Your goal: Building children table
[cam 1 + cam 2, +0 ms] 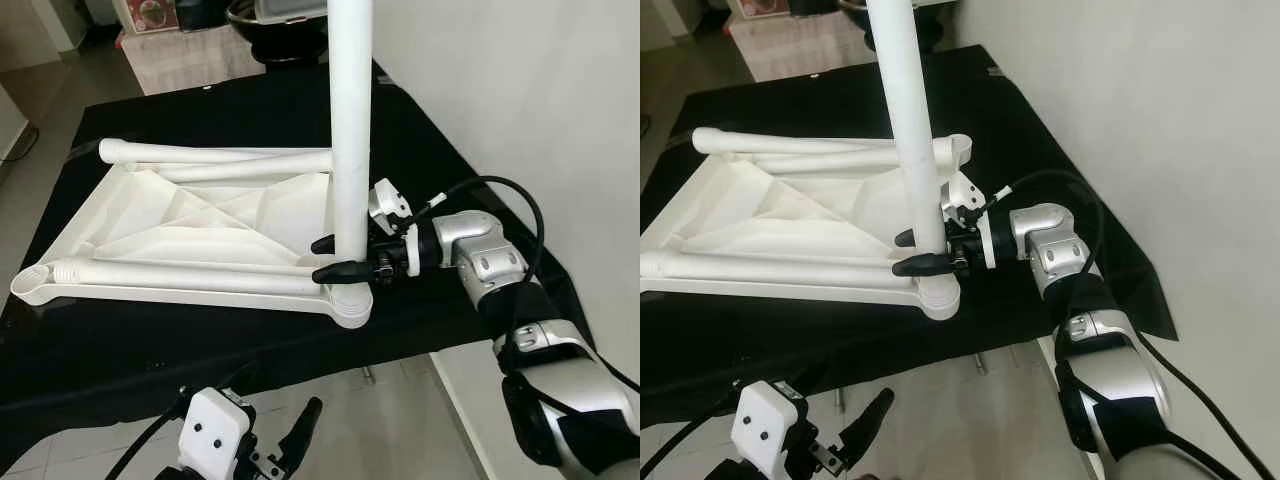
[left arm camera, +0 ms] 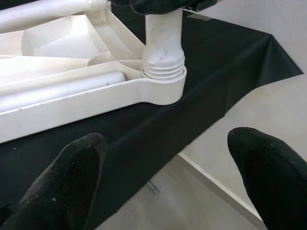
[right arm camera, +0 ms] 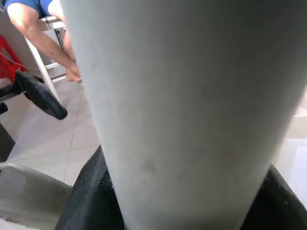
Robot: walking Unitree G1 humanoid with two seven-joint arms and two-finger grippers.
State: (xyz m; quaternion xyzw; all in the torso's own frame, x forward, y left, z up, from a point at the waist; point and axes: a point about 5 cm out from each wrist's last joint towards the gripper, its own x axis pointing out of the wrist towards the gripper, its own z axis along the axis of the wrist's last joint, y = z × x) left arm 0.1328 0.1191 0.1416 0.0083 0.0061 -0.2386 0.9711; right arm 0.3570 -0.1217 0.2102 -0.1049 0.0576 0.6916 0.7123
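Your right hand (image 1: 338,257) clamps the upright white table leg (image 1: 351,120) just above its threaded base, seated in the corner socket of the upturned white tabletop (image 1: 200,215). The tabletop lies on the black-draped desk (image 1: 150,340), three more legs (image 1: 215,155) lying in it. Your left hand (image 2: 168,177) hangs open just past the desk's edge.

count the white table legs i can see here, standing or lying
4. One leg stands upright in the tabletop's near right corner socket, gripped by the right gripper. One lying leg rests along the near edge, two more along the far edge. More may be hidden.
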